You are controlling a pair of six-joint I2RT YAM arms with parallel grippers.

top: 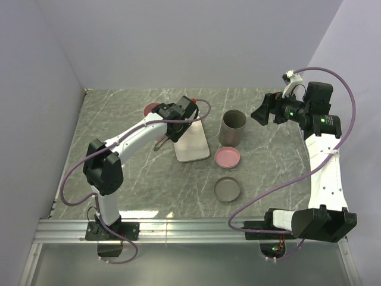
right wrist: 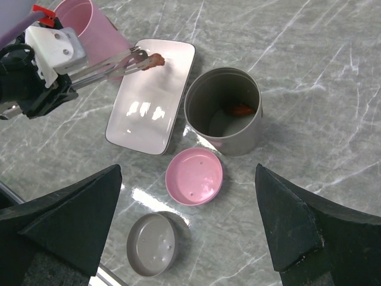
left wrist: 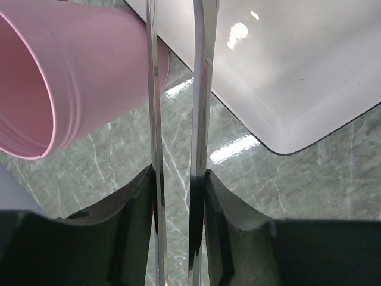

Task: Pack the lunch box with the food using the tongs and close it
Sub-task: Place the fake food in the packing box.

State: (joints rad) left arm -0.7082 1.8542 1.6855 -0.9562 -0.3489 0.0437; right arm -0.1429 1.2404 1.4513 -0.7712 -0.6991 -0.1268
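Step in hand: food transfer. The left hand (left wrist: 178, 196) pinches the tongs (right wrist: 113, 64), whose tips clamp the meat strip (right wrist: 156, 59) at the white tray (right wrist: 143, 128). The right hand (top: 264, 112) hangs spread and empty. Next move, as judged: carry the strip to the pink cup, then release.

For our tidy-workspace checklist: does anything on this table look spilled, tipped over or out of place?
Nothing stands out. The grey container stands upright, the pink lid and grey lid lie flat near it, and the tongs hold the meat strip over the white tray; no food is spilled.
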